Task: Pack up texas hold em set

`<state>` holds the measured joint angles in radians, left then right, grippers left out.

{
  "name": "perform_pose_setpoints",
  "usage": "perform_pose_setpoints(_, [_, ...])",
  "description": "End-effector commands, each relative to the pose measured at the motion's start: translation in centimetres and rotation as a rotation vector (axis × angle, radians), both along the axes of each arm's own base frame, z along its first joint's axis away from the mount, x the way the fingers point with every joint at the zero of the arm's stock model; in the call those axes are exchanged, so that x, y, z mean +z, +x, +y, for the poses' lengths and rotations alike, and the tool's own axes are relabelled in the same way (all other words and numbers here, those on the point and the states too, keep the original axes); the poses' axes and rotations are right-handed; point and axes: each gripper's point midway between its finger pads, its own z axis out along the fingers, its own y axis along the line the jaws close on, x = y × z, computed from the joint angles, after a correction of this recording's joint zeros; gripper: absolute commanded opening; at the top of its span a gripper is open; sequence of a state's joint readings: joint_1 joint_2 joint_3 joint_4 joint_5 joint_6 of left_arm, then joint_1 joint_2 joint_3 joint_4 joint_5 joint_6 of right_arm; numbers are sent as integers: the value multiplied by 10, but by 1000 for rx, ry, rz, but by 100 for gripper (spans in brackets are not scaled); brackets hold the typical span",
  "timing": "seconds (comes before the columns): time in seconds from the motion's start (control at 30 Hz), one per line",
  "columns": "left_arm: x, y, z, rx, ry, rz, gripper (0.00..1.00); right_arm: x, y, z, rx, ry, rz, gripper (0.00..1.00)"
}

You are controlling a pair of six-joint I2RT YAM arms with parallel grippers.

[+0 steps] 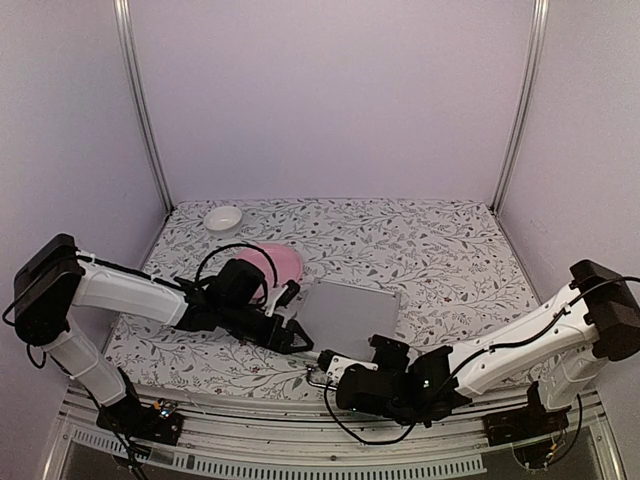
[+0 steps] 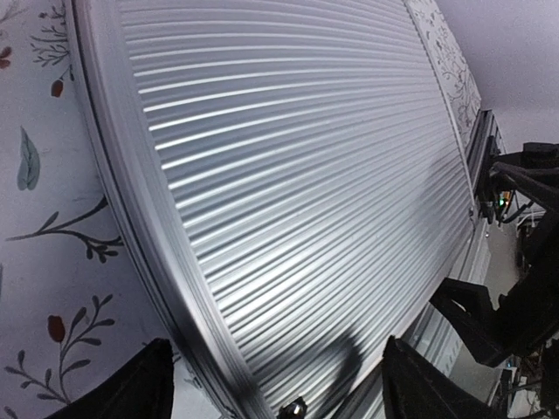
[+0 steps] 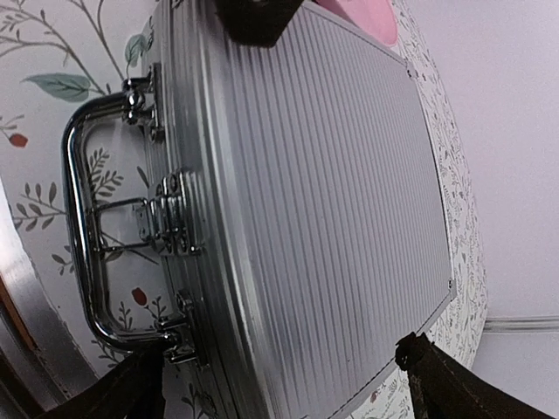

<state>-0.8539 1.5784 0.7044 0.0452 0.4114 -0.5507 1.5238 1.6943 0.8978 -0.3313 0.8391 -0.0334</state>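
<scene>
Well, ribbed silver case [image 1: 350,315] has chrome handle [image 3: 77,244].

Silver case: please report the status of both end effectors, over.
Left end effector open over silver case edge. Right end effector open at its handle. Case closed. Pink plate beside far corner.

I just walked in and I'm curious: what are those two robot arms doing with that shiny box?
They are packing up a poker set. The silver case lies flat and shut on the table. The left hand is open at the case's left edge. The right hand is open at its front edge, near the handle. No chips or cards show outside the case. A pink plate sits just behind it.
</scene>
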Motion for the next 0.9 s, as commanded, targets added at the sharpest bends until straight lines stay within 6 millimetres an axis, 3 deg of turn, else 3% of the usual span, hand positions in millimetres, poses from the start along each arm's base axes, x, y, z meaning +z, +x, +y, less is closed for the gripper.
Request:
perform_pose_setpoints(0.0, [13, -4, -13, -42, -35, -26, 81, 24, 7, 20, -70, 197, 19, 96])
perform_pose_setpoints(0.17, [17, 0, -10, -23, -15, -60, 81, 17, 5, 17, -64, 198, 62, 95])
perform_pose_setpoints(0.4, [25, 13, -7, 10, 9, -130, 80, 4, -2, -5, 34, 31, 35, 95])
perform_pose_setpoints(0.7, [17, 18, -11, 5, 23, -139, 76, -22, -9, -4, 123, -99, -19, 94])
perform_pose_setpoints(0.87, [9, 18, -16, -23, 27, -134, 75, -25, -8, -1, 174, -117, -62, 94])
